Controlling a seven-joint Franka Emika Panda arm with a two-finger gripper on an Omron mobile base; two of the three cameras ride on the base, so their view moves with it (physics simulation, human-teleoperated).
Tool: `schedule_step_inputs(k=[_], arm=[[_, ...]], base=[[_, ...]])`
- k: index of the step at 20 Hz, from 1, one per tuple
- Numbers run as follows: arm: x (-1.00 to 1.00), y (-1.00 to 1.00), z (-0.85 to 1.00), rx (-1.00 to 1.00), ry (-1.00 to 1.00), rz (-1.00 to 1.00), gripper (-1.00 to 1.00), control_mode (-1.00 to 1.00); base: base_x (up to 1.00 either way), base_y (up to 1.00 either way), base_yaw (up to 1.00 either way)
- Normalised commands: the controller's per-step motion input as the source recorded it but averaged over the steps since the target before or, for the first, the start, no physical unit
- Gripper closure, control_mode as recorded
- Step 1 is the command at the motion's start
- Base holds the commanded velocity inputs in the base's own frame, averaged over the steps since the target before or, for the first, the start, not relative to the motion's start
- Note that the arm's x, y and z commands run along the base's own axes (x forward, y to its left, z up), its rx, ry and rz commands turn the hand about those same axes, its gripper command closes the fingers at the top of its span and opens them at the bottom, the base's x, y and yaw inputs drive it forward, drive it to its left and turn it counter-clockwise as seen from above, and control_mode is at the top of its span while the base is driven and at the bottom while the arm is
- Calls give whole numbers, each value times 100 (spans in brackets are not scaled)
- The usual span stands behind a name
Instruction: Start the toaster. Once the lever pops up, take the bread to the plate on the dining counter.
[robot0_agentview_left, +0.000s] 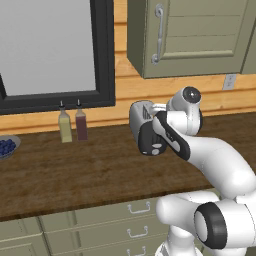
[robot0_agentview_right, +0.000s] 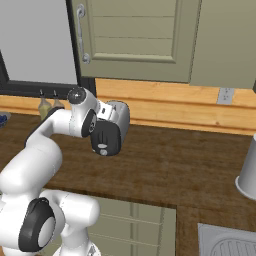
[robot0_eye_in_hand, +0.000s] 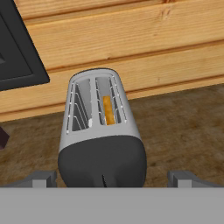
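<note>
The silver-grey toaster stands on the brown worktop against the wood wall, its black end face turned toward me. The bread sits upright in the right slot, only its tan top edge showing. Low on the black face are two small pale marks, and I cannot tell the lever from the knob. My gripper is open, just in front of and above the black end, one fingertip to each side of it and touching nothing. The plate and the dining counter are out of view.
Two bottles stand left of the toaster under a dark-framed window. A bowl of blueberries sits at the far left. A pale grey container and a sink lie to the right. An olive wall cabinet hangs overhead.
</note>
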Motion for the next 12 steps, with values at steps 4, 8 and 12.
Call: schedule_step_inputs(k=[4, 8, 12], arm=[[0, 0, 0, 0, 0, 0, -100, -100], [0, 0, 0, 0, 0, 0, -100, -100], [0, 0, 0, 0, 0, 0, -100, -100]], base=[[0, 0, 0], [0, 0, 0], [0, 0, 0]])
